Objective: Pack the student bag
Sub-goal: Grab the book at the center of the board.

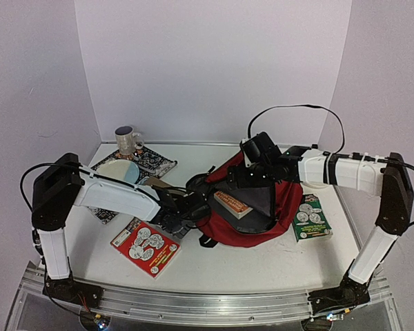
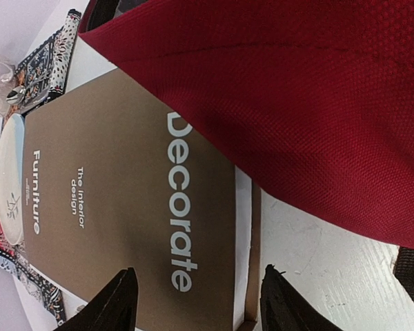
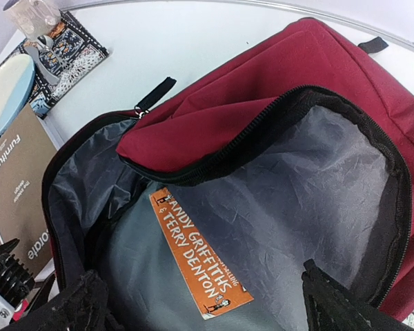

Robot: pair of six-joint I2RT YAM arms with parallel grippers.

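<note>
Overhead, the left arm stretches low from its base toward the table's middle, and the left gripper [image 2: 200, 274] hangs with its jaws spread over a brown book [image 2: 124, 207] titled "Decorate", clamping nothing; whether the fingers [image 2: 114, 303] touch the cover cannot be told. The right arm reaches in from the other side, elbow high, wrist bent down, and the right gripper [image 3: 199, 272] sits above the bag's mouth, jaws wide apart and empty. The bag [image 1: 279, 207] lies flat on the table [image 1: 262, 265], right of centre, between the two grippers and just beside the brown book. It is dark red woven fabric with black zips, and its main compartment is unzipped and gaping, showing crumpled grey lining. A book with an orange spine [image 3: 196, 258] rests inside. In the top view its long axis slants from near-left to far-right, with the open mouth turned up and toward the left arm. A red booklet [image 1: 145, 247] lies near-left, a green one [image 1: 309, 217] just right of the bag, and a mug [image 1: 127, 141] and a plate [image 1: 119, 171] sit on a patterned mat [image 1: 152, 162] far-left.
</note>
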